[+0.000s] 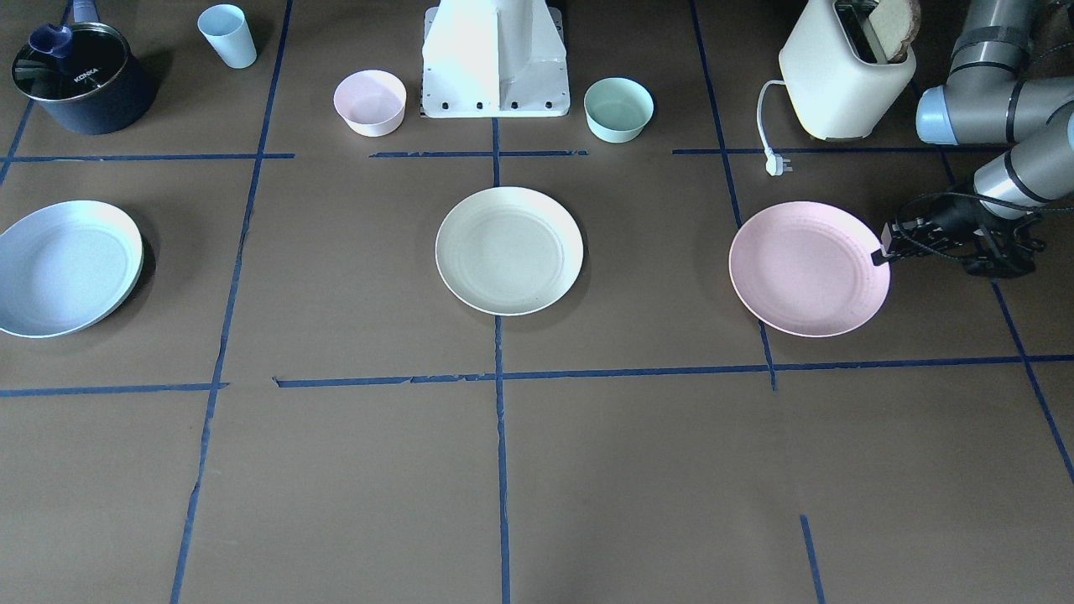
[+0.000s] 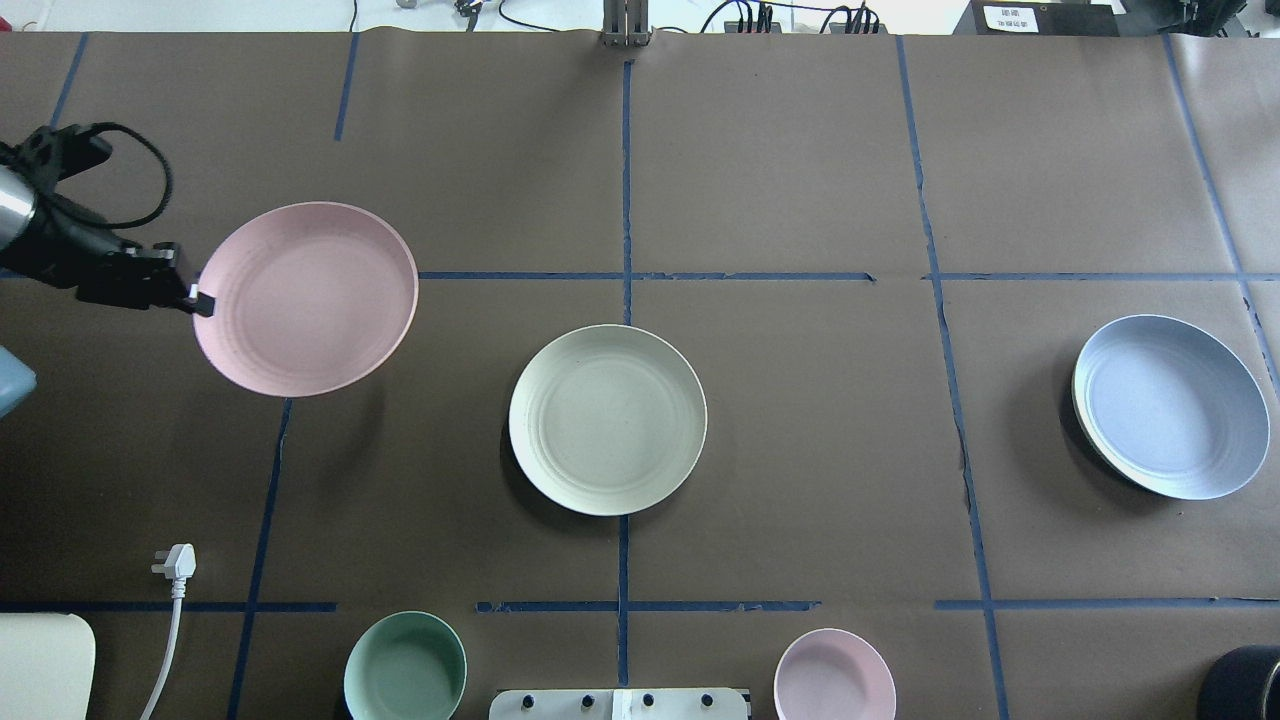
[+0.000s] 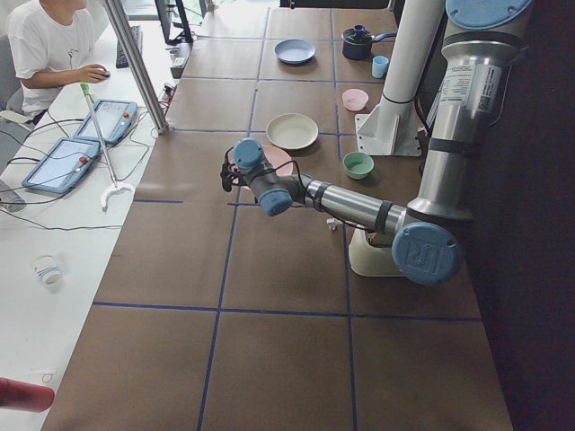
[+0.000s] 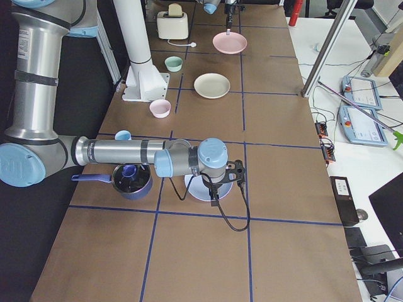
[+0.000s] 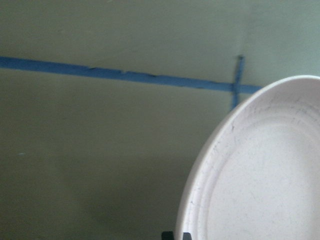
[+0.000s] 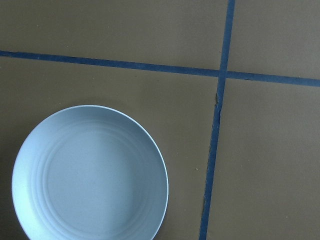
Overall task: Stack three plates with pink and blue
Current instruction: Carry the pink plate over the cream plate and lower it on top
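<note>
The pale pink plate is on my left side of the table, and its shadow suggests it is raised slightly. My left gripper is shut on its outer rim; this also shows in the front view. The left wrist view shows the pink plate filling the lower right. The cream plate lies at the table's middle. The light blue plate lies at the far right, apart from both. My right gripper hangs over the blue plate; its jaws are not discernible.
A mint bowl and a small pink bowl stand near the robot base. A toaster with its loose plug is on the left side. A dark pot and a light blue cup are on the right side.
</note>
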